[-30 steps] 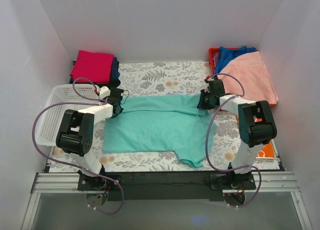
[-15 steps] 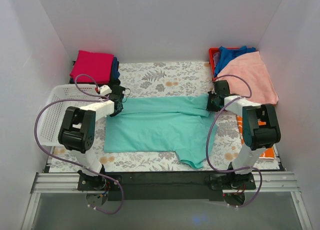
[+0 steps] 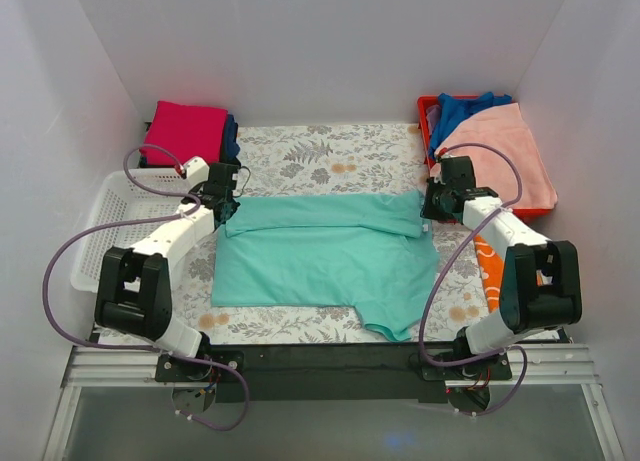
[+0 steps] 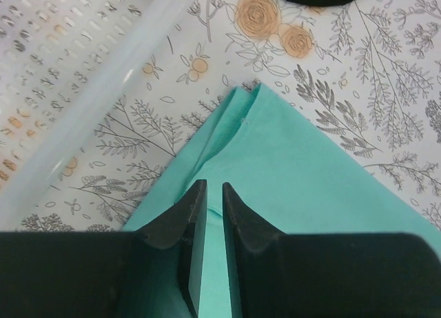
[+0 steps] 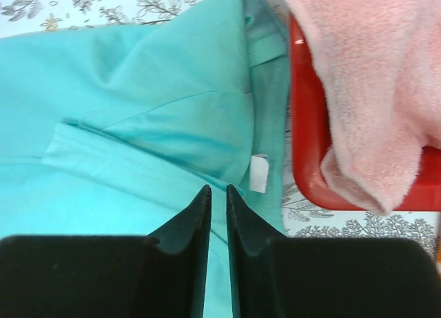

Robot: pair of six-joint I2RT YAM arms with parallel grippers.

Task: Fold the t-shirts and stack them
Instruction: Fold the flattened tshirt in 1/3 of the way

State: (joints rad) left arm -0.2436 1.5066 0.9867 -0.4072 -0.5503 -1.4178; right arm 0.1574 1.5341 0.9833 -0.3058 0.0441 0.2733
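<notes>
Nearest the arm bases, a sleeve (image 3: 392,316) of the mint-teal t-shirt (image 3: 320,266) points toward the near edge of the flower-printed table (image 3: 330,156). The shirt lies flat across the middle of the table, its far part folded toward the near side into a long band. The left arm (image 3: 170,236) reaches to the band's left end. Its jaws are drawn almost together, with teal cloth visible through the thin slit between the black fingers (image 4: 182,228), but they are empty above the shirt's corner. The right arm (image 3: 500,221) does the same at the right end, jaws closed and empty above the shirt just beside its white label (image 5: 259,173). A white basket (image 3: 100,231) sits left of the shirt. On the far right a red bin (image 3: 424,111) holds pink cloth (image 3: 500,151) and blue cloth (image 3: 465,108). In the far left corner, a folded magenta t-shirt (image 3: 185,131) tops a dark blue one (image 3: 231,136).
</notes>
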